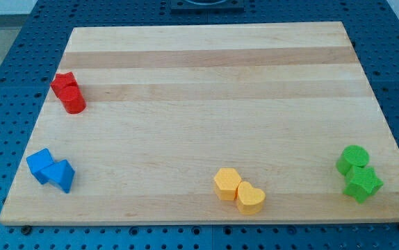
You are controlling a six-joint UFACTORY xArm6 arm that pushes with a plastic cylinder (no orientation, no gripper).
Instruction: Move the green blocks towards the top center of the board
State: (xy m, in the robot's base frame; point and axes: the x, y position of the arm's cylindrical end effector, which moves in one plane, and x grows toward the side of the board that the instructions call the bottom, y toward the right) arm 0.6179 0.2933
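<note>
Green blocks sit far down at the view's right, close to the bottom right edge of the wooden tabletop [206, 83]. The green cylinder [353, 159] is the upper one and the green star block [363, 184] lies just below it. They touch each other.

My tip just shows at the right edge of the view, to the right of the green blocks. No pincer is on this arm, so I cannot say anything about one being wide or narrow.

Both green blocks look small, hard and light. I think they will slide easily on the smooth wood. A push works best low on the side that faces away from the top middle, so from the bottom right. The round one may roll off to the side of the tip. The star has points, so it may turn when pushed.

Other blocks lie well apart. A red pair [69, 93] is at the view's left, a blue pair [51, 169] is at the bottom left, and a yellow pair [238, 190] is near the bottom middle. The way up to the top middle looks free.
</note>
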